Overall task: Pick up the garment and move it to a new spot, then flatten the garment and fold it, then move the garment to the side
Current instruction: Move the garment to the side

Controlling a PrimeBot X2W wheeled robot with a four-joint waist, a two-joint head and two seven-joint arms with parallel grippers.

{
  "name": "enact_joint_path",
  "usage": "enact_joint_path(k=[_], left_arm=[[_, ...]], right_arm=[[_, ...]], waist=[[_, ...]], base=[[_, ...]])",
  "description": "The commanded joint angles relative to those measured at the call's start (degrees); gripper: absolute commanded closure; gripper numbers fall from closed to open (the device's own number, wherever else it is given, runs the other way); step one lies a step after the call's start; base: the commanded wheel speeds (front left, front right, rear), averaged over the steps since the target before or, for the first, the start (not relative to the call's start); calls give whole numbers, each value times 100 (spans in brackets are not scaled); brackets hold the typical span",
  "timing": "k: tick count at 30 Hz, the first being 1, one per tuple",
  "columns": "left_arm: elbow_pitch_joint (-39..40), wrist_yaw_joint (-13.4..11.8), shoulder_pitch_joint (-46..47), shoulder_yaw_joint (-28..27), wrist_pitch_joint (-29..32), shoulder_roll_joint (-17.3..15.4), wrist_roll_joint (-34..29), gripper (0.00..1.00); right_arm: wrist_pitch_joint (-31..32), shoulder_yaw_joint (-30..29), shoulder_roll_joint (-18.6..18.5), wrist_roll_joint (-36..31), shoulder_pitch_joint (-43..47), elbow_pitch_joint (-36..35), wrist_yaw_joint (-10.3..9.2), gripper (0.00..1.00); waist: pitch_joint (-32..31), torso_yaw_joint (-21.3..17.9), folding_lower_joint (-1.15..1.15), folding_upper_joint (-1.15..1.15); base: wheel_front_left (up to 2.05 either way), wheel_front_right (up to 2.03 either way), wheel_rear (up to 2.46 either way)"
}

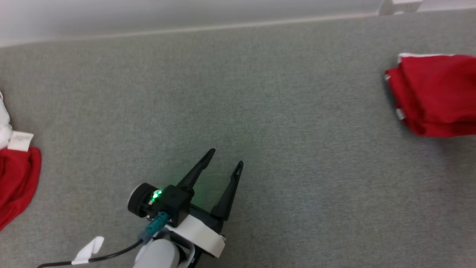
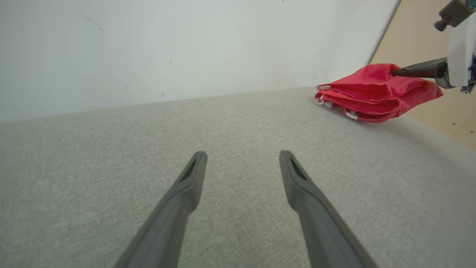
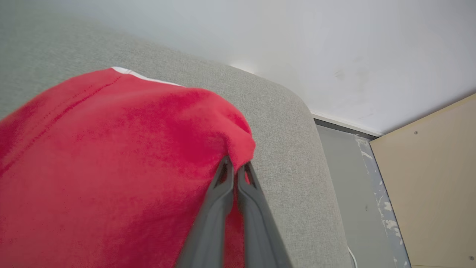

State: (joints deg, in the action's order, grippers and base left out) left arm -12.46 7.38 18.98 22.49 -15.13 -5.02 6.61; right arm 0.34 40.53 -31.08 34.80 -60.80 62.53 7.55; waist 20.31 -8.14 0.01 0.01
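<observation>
1. Here, two red cloth items lie on the grey woven surface [image 1: 260, 93]: the folded garment [image 1: 435, 93] at the far right, and a second heap [image 1: 18, 178] with a white tag [image 1: 20, 141] at the left edge.
2. The garment's layered fold edges face left. The frame cuts it, so its long axis cannot be told.
3. The left gripper [image 1: 226, 157] hovers with its two fingers spread. The right gripper [image 3: 235, 163] is pressed together, pinching the garment's soft, rounded corner.
</observation>
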Motion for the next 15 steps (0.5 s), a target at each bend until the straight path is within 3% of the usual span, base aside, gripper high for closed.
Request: enact_joint_path(k=[1,7,11,13,14,15], left_arm=[[25,7,84,-32,-1,-66,-78,0],[82,9,155,-103,-1,-75,-65,0],[43,11,157,-111,-1,-61,-63,0],[13,11,139,-121,-1,-52,-38,0],[-7,11,126,-129,-1,-46,-18,0],[-24,11,110,-127,-1,-39,-1,0]], right_arm=[[-47,55,-109,-126,-150,122,-13,100],[-145,80,-377,-443,-534,748,-13,100],[-208,-20,-355,-597,-594,1016,-13,98],[-205,-108,-250,-546,-483,1072,-13,7],[-236,-143,-209,-536,-431,1087,-13,0],[-241,-161,-183,-558,-379,1097,-13,0]], waist=[[392,209,-1,-1],[597,286,-1,-1],[581,282,-1,-1],[519,268,-1,-1],[470,258,-1,-1],[411,250,-1,-1]], base=[[0,0,0],[0,0,0],[0,0,0],[0,0,0],[0,0,0],[0,0,0]])
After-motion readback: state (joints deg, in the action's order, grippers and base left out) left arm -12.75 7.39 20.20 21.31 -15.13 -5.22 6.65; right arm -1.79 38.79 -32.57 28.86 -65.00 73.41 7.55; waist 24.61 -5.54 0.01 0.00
